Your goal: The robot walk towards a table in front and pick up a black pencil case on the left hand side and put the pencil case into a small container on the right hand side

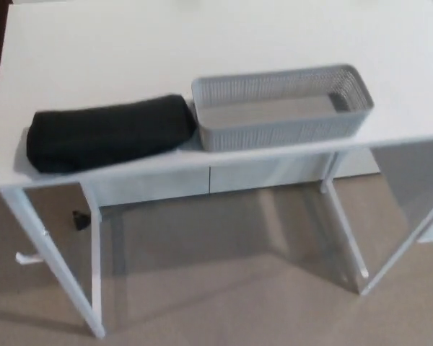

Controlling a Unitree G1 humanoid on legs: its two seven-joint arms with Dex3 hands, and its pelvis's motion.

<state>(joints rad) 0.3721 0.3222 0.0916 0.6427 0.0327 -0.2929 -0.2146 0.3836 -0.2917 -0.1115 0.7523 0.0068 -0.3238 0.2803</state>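
Note:
A black pencil case [107, 133] lies on the white table [202, 50] near its front left edge. Right beside it, touching or nearly touching its right end, stands a small grey perforated container [281, 108], which looks empty. Both sit close to the table's front edge. Neither of my hands shows in the head view.
The table's thin white legs [49, 259] [346, 234] stand on a beige carpet [224, 288]. Behind and under the table are white cabinet doors [180, 184]. A small black object [79, 220] lies on the floor near the left leg.

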